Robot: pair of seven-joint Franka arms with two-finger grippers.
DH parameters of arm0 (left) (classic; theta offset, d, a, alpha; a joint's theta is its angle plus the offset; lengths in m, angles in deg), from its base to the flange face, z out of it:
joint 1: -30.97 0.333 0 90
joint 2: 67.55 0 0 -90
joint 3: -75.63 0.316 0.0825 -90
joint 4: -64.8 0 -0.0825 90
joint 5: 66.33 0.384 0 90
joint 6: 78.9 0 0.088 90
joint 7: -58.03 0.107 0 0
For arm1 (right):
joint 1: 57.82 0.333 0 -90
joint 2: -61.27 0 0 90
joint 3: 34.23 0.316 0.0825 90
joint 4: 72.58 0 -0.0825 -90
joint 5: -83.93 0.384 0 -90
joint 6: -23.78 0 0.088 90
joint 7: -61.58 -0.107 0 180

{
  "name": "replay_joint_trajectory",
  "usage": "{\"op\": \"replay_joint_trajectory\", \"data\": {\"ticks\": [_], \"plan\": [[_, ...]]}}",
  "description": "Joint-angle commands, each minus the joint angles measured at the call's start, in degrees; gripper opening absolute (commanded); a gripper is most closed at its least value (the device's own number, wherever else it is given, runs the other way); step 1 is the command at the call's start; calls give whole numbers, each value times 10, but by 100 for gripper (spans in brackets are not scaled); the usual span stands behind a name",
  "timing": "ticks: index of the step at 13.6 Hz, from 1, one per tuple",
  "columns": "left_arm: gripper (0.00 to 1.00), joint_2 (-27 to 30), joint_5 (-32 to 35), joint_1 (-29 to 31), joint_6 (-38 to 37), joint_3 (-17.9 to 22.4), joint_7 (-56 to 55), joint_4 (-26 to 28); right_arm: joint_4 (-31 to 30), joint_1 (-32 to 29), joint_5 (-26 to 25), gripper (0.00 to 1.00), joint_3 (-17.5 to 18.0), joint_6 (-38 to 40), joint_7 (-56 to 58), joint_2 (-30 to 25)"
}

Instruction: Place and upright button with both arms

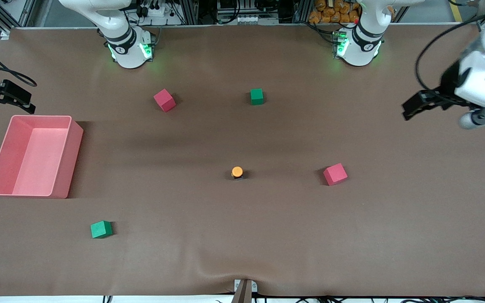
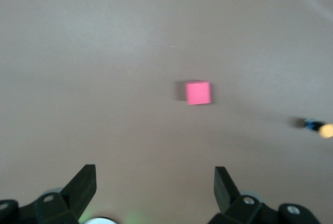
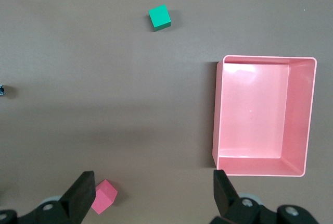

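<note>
The button (image 1: 237, 171) stands near the middle of the table, its round orange cap facing up on a black body. It also shows in the left wrist view (image 2: 320, 128). Only its dark edge shows in the right wrist view (image 3: 2, 90). My left gripper (image 1: 409, 110) hangs open and empty in the air over the left arm's end of the table, well apart from the button. My right gripper (image 1: 15, 101) hangs open and empty over the right arm's end, by the pink bin. Both grippers show wide apart fingers in their wrist views, left (image 2: 155, 182) and right (image 3: 153, 187).
A pink bin (image 1: 76, 139) sits at the right arm's end, also in the right wrist view (image 3: 260, 58). Pink cubes (image 1: 164, 100) (image 1: 335, 174) and green cubes (image 1: 257, 96) (image 1: 101, 229) lie scattered. Wrist views show a pink cube (image 2: 199, 92), another pink cube (image 3: 104, 196) and a green cube (image 3: 159, 17).
</note>
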Motion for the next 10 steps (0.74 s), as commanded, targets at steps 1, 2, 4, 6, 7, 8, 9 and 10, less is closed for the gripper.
{"op": "replay_joint_trajectory", "data": {"ticks": [1, 2, 4, 6, 7, 8, 9, 10], "plan": [[100, 63, -11, -3, 36, 31, 56, 94, 10, -11, -8, 100, 8, 8, 6, 4], [100, 82, -13, -8, 51, 52, 87, 122, 10, -11, -8, 100, 8, 8, 6, 4], [100, 106, -22, -24, 60, 73, 105, 151, 10, -11, -8, 100, 8, 9, 6, 4], [100, 126, -22, -23, 70, 79, 110, 181, 10, -10, -8, 100, 8, 9, 6, 4], [100, 137, -23, -24, 74, 83, 113, 195, 10, -11, -8, 100, 8, 9, 6, 4], [100, 145, -23, -24, 74, 84, 114, 201, 10, -11, -8, 100, 8, 9, 6, 4], [100, 151, -22, -24, 70, 84, 120, 201, 10, -11, -8, 100, 8, 9, 6, 4], [100, 159, -22, -23, 68, 85, 149, 203, 10, -11, -8, 100, 8, 9, 6, 4]]}}
